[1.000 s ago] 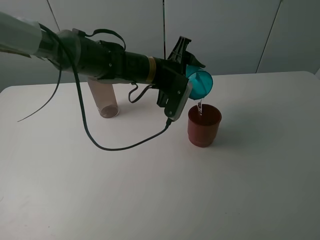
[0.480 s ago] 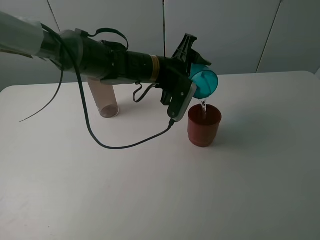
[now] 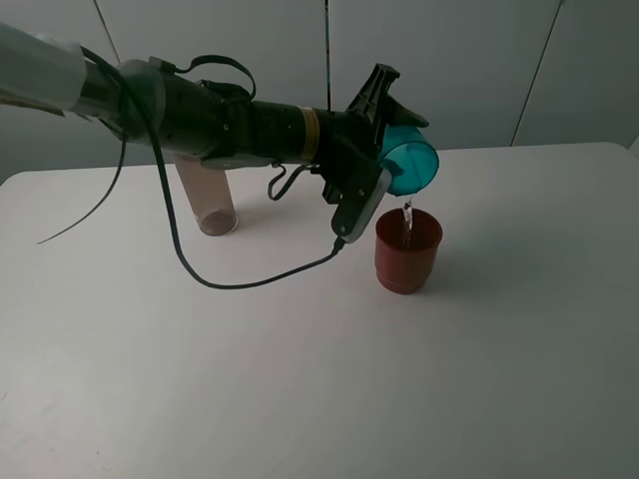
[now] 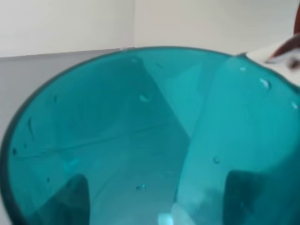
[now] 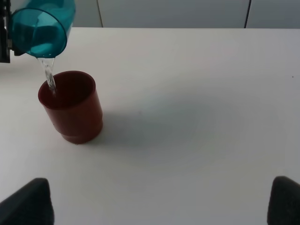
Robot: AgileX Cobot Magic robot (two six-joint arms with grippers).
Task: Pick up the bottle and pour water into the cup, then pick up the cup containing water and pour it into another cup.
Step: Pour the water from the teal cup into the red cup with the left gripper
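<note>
My left gripper [image 3: 387,142] is shut on the teal cup [image 3: 411,166] and holds it tipped on its side above the red-brown cup [image 3: 407,250]. A thin stream of water [image 3: 407,214] falls from the teal rim into the red-brown cup. The teal cup fills the left wrist view [image 4: 140,140], with droplets on its wall. The right wrist view shows the teal cup [image 5: 42,28], the stream and the red-brown cup [image 5: 72,108]. The grey-brown bottle [image 3: 207,195] stands upright at the back left, behind the left arm. My right gripper [image 5: 154,204] is open and empty, well clear of the cups.
A black cable [image 3: 240,289] hangs from the left arm and loops onto the white table [image 3: 329,389] in front of the bottle. A grey wall stands behind the table's far edge.
The left gripper has shifted the teal cup slightly to the right and up and turned it further. Water keeps pouring into the red-brown cup.
</note>
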